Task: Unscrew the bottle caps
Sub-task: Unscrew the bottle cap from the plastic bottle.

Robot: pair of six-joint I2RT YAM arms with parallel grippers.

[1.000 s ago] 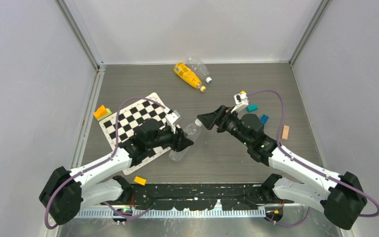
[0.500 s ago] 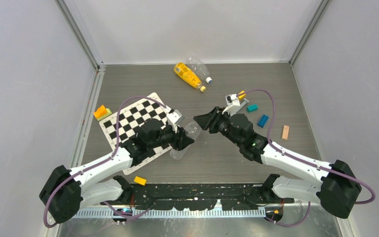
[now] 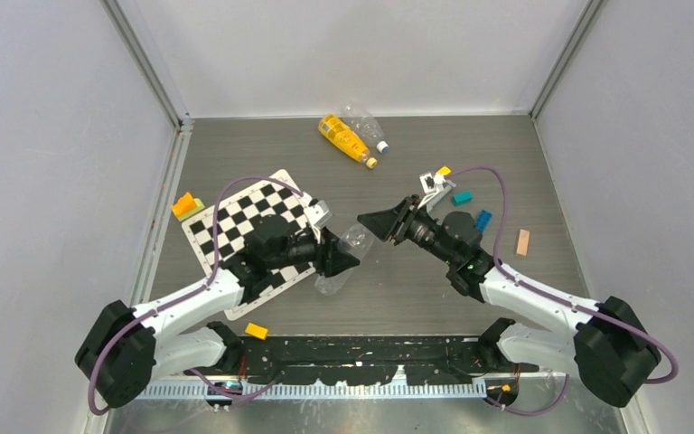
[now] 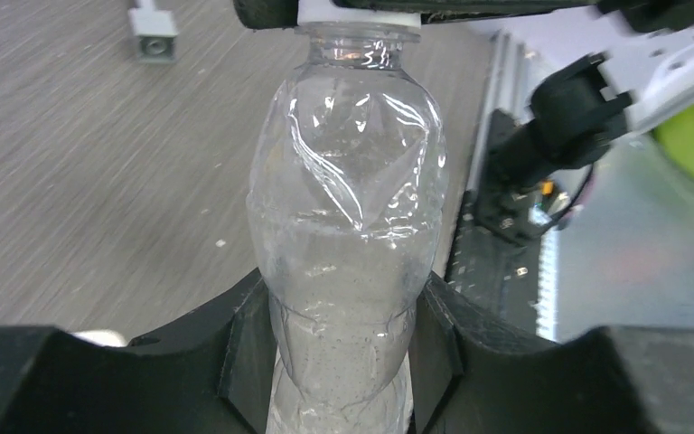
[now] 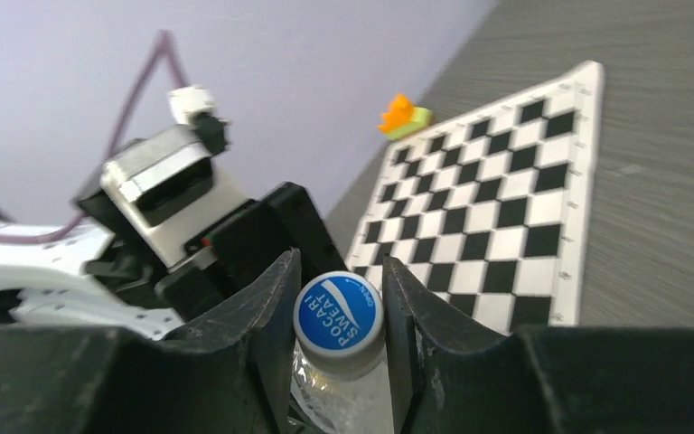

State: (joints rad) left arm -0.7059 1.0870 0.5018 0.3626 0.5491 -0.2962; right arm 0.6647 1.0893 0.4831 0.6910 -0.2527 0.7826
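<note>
- Since a second earlier, the right arm had leaned a little to the left and its wrist had rolled. The left arm and the held bottle had hardly shifted.
- Left fingers pinched the held bottle around its lower body, one on each side. Its crinkled clear wall rose above them in the left wrist view.
- Right fingers pinched the cap, one on each side. Its blue top bore white lettering.
- The held bottle was held over mid-surface, just right of the checkerboard's near right corner. It slanted with its neck toward the far right. Whether its base touched the surface could not be told.
- A yellow bottle lay on its side near the far edge, and the far bottle, a clear one, lay just beside it on the right.
- Both pointed near-right with their caps on: a yellow cap and a pale cap.
- An orange block lay just left of the checkerboard, and a yellow block lay by the left arm's base.
- A teal block, a blue block and a tan block lay right of the right arm, well apart from the bottles.
- A small grey block lay on the surface in the left wrist view.
</note>
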